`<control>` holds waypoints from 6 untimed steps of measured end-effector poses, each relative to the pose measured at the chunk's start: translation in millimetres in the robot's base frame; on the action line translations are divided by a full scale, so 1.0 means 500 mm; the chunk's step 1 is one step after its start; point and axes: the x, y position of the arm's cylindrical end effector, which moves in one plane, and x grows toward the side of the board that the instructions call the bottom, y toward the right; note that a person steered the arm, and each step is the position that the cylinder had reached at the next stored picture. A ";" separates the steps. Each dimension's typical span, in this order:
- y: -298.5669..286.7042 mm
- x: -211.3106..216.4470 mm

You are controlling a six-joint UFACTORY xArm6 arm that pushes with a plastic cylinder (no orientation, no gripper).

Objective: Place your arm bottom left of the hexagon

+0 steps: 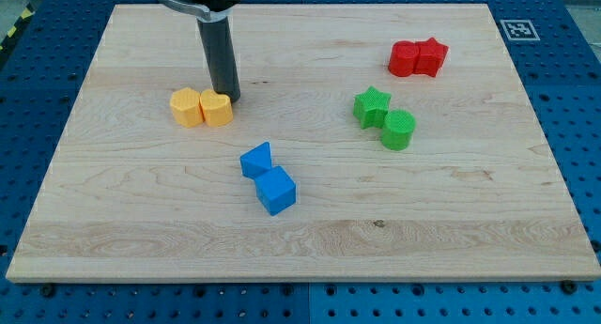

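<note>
A yellow hexagon block [187,107] lies at the board's left, touching a yellow heart-shaped block [217,109] on its right. My tip [227,97] rests on the board just above and right of the heart block, touching or nearly touching it, to the upper right of the hexagon. The dark rod rises from there to the view's top.
Two blue blocks, a small one [255,161] and a cube [276,191], sit at centre. A green star [372,106] and green cylinder [398,130] sit right of centre. Two red blocks [418,58] lie at the upper right. The wooden board [113,230] sits on a blue pegboard.
</note>
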 end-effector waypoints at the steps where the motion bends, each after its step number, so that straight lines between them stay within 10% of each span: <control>1: 0.000 -0.002; 3: -0.072 -0.076; 6: -0.228 0.110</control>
